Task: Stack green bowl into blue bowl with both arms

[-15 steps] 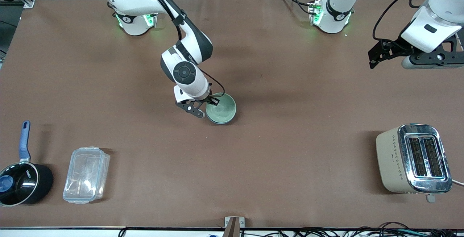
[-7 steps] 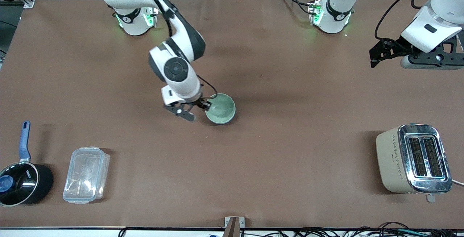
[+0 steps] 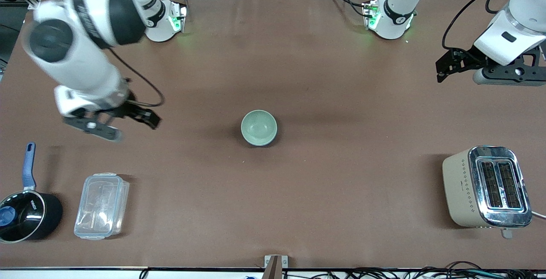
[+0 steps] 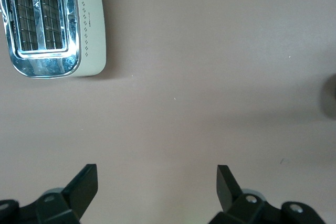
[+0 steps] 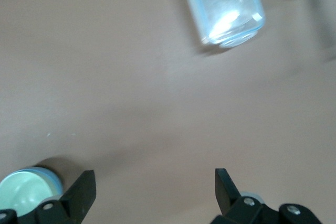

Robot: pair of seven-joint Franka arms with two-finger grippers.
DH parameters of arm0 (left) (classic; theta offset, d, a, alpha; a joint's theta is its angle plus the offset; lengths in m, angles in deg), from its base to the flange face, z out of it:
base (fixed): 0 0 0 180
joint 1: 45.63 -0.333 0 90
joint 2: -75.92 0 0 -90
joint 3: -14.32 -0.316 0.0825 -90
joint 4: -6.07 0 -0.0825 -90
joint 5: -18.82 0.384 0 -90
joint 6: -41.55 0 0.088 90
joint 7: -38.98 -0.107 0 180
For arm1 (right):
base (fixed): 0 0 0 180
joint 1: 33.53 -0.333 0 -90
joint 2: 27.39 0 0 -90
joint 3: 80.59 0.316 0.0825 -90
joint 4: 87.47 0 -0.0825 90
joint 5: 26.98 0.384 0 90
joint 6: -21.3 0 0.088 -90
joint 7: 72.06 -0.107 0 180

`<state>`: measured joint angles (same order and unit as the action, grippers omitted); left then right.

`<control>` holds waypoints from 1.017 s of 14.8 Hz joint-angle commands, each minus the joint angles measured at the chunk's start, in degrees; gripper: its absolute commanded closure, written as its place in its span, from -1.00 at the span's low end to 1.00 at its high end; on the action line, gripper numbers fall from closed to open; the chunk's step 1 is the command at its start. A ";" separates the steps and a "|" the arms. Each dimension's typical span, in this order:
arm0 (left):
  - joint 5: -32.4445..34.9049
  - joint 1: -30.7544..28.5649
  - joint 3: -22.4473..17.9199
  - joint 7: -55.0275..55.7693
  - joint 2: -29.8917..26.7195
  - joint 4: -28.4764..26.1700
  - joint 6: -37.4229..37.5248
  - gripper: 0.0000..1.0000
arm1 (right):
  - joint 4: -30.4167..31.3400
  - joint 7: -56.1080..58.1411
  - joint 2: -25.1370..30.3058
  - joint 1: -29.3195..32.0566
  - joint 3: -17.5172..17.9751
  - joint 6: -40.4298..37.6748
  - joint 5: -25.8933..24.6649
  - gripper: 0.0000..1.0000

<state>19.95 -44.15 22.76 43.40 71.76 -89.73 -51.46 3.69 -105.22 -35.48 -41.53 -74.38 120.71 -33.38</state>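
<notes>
The pale green bowl (image 3: 259, 127) sits nested in the blue bowl at the middle of the table. In the right wrist view, the green bowl (image 5: 20, 194) shows with the blue bowl (image 5: 53, 178) as a thin rim around it. My right gripper (image 3: 143, 117) is open and empty, up over bare table toward the right arm's end, apart from the bowls; it also shows in the right wrist view (image 5: 155, 184). My left gripper (image 3: 443, 68) is open and empty, and waits high over the left arm's end of the table; it also shows in the left wrist view (image 4: 157, 182).
A cream toaster (image 3: 486, 187) stands at the left arm's end, near the front camera, and shows in the left wrist view (image 4: 52, 24). A clear lidded container (image 3: 101, 205) and a black saucepan with a blue handle (image 3: 25, 215) sit at the right arm's end.
My right gripper has let go of the green bowl's rim and swung up and away toward the right arm's end. The bowls stay in place. The left arm has barely moved.
</notes>
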 commanded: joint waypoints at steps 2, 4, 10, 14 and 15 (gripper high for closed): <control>-1.05 -0.17 -0.17 -1.34 0.91 2.11 1.60 -1.00 | 1.30 14.57 7.11 6.68 -1.00 -3.34 -0.11 -1.00; -0.78 -0.17 -0.17 -1.25 0.91 2.19 1.60 -1.00 | 0.34 21.78 9.23 6.43 -5.75 -5.44 0.07 -1.00; -0.69 -0.17 -1.31 -2.48 0.91 4.48 4.06 -1.00 | -4.06 30.70 10.73 5.90 -15.08 -12.13 8.25 -1.00; -0.69 -0.17 -1.67 -2.65 1.00 4.57 4.06 -1.00 | -4.15 31.05 10.64 5.46 -14.30 -12.14 7.99 -1.00; -0.69 -0.26 -1.75 -2.74 1.26 4.66 4.06 -1.00 | -4.15 31.05 10.73 5.55 -13.77 -12.14 7.55 -1.00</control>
<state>19.95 -44.23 21.48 42.20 72.08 -86.78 -48.63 0.20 -74.73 -24.69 -35.72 -88.88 109.27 -25.71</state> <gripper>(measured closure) 0.000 0.000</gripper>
